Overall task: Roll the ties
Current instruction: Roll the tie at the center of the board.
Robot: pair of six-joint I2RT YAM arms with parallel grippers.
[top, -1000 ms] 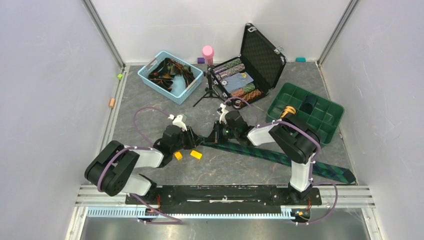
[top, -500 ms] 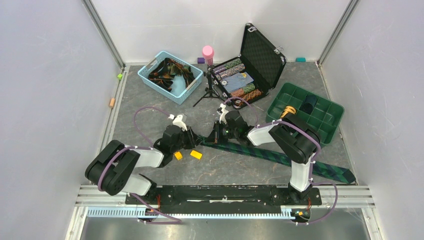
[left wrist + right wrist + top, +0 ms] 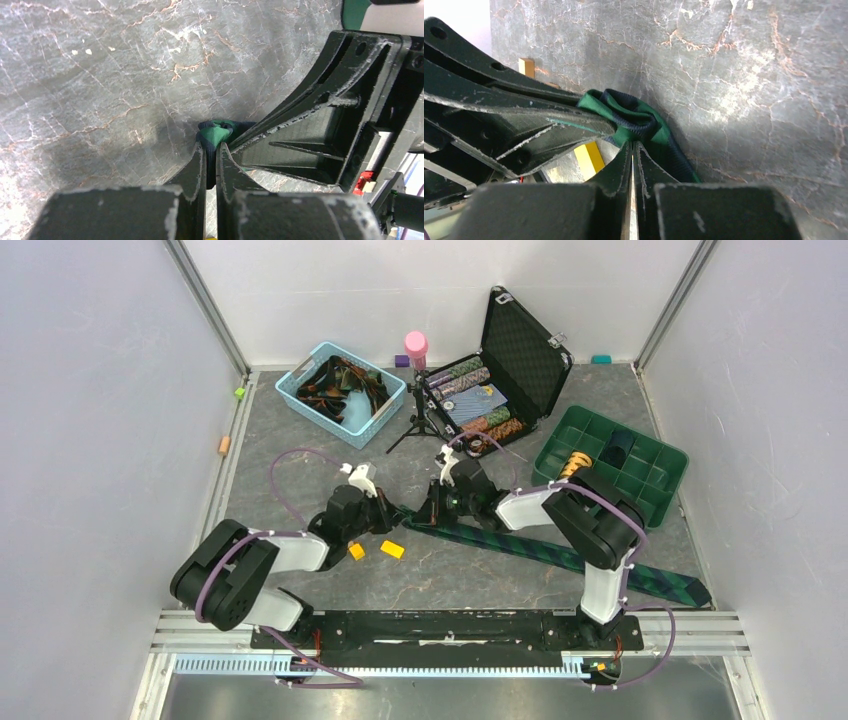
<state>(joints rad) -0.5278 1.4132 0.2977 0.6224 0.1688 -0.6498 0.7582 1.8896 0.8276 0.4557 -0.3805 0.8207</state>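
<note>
While plaid tie [image 3: 540, 548] lies on counter [image 3: 300, 450] | left claw [image 3: 210, 150] clamps its end | right claw [image 3: 632, 147] clamps it too

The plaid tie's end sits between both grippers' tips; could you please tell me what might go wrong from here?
1. The left gripper and right gripper pinch only a small bunch of the tie at their very tips, so it may slip out.
2. Both grippers crowd one spot and could collide.
3. The tie's long tail passes beneath the right arm and may snag; the blocks lie close by.
</note>
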